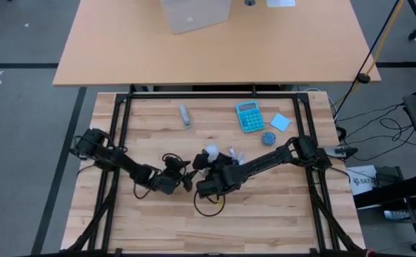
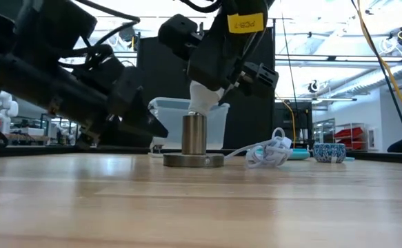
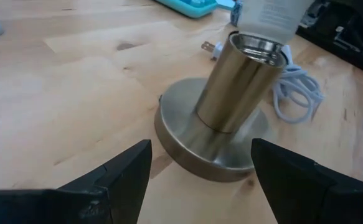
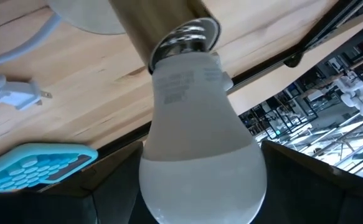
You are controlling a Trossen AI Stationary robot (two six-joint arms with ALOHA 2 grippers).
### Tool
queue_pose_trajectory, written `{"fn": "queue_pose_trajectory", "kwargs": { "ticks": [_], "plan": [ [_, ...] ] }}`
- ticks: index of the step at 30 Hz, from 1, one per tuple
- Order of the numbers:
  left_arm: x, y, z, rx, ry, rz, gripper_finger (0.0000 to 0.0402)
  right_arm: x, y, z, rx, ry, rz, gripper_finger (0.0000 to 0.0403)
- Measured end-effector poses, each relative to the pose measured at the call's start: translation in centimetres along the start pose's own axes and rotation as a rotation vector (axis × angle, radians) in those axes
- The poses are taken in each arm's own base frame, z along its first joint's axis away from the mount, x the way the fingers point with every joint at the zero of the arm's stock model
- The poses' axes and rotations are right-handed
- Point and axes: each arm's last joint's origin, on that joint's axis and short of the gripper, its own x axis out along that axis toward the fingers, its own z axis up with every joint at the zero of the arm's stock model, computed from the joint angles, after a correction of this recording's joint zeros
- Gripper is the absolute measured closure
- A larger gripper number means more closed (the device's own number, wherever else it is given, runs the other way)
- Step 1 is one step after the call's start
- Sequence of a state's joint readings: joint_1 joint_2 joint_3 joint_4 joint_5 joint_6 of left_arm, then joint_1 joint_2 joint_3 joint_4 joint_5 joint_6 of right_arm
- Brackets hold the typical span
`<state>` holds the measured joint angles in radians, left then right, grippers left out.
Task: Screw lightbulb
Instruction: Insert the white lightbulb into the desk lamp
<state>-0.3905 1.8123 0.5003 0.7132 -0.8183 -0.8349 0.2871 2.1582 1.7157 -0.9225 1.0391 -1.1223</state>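
Observation:
The white lightbulb (image 2: 204, 100) (image 4: 197, 124) stands tilted over the brass socket tube (image 2: 194, 134) (image 3: 240, 81), which rises from a round grey metal base (image 2: 194, 160) (image 3: 187, 140) on the wooden table. Its silvery screw end (image 4: 184, 37) is at the tube's mouth. My right gripper (image 2: 211, 86) (image 1: 208, 165) is shut on the bulb from above. My left gripper (image 3: 200, 174) (image 1: 183, 177) is open and low on the left of the base. Its fingers stand apart on the near side of the base and touch nothing. My right gripper pinches the bulb's rounded frosted head (image 4: 153, 171) between its two fingers (image 4: 109, 183), one on either side. It comes from above, slanting from the table's right. The bulb is tilted, head up and to the right, with its screw end at the socket tube's open top.
A coiled white cable with a plug (image 2: 269, 151) (image 1: 232, 153) lies just right of the base. Farther back are a teal calculator (image 1: 250, 116), a small blue bowl (image 1: 268, 138), a pale blue pad (image 1: 280, 122) and a grey stick (image 1: 185, 114). A black cable loop (image 1: 209, 205) hangs from my right arm.

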Motion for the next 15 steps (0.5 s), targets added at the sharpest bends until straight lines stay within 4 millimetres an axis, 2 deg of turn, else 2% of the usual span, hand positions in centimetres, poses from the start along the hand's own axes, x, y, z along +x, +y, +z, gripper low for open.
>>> {"fn": "queue_pose_trajectory", "kwargs": {
  "ticks": [15],
  "plan": [
    [0.00,-0.03,-0.04,0.006,0.010,-0.009,0.0122,-0.83,-0.06,0.57,-0.007,-0.016,-0.031,0.0085]
  ]
}}
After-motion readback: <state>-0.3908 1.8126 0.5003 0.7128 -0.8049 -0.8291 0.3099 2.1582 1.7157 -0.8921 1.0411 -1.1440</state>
